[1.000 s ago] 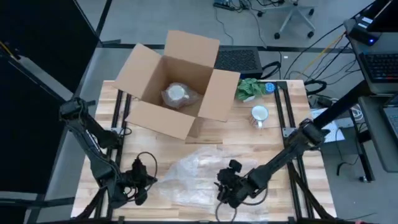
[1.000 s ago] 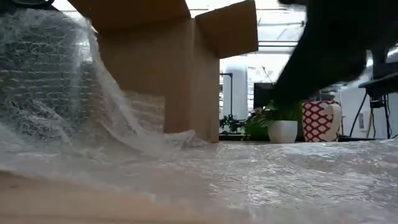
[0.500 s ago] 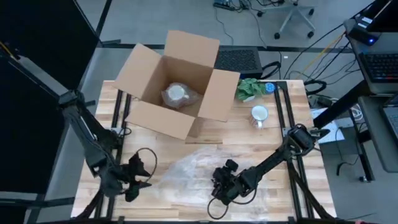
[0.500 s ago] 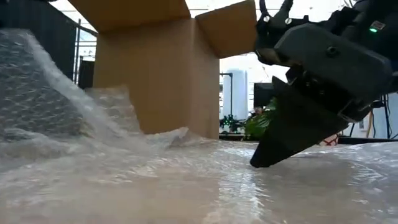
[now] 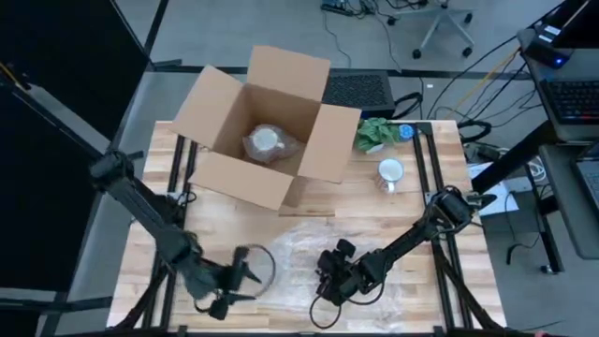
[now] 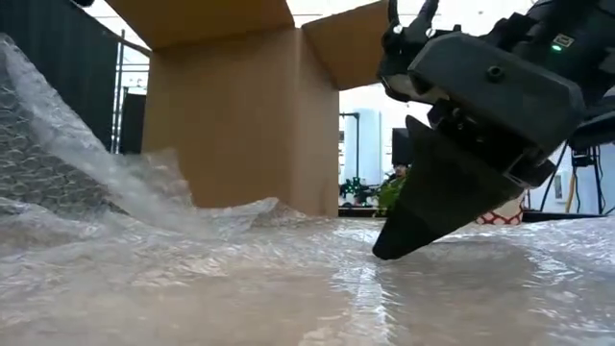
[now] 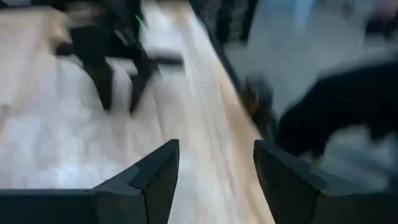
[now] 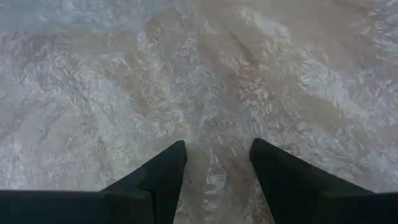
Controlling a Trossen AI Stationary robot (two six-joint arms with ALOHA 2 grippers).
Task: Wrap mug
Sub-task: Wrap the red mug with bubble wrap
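Wrap (image 5: 299,257) lies spread over the near half of the desk (image 5: 374,201) in the high view, with the right tool (image 5: 329,279) down on its middle and the left tool (image 5: 245,277) off to that tool's side, at the sheet's edge. The mug (image 5: 390,173) stands bare on the wood well beyond the right tool, on the far side of the sheet, beside a green plant (image 5: 374,132). An open box (image 5: 267,126) sits beyond both tools at the desk's back, a wrapped bundle (image 5: 267,142) inside it.

From desk level, the right tool (image 6: 396,245) points down with its tip touching the wrap (image 6: 240,288), which ripples flat ahead and rises in a crumpled fold on the side away from it. The box (image 6: 240,115) towers behind that fold.

The left wrist view is blurred; the left tool (image 7: 214,165) shows its two fingers (image 7: 155,174) spread apart with nothing between them, over the wood at the wrap's (image 7: 56,124) edge, and the right tool (image 7: 121,81) stands ahead of it on the sheet, fingers parted.

The right wrist view shows the right tool (image 8: 217,155) with fingers (image 8: 165,168) spread, empty, directly over the bubbled wrap (image 8: 124,81), which fills everything ahead of it.
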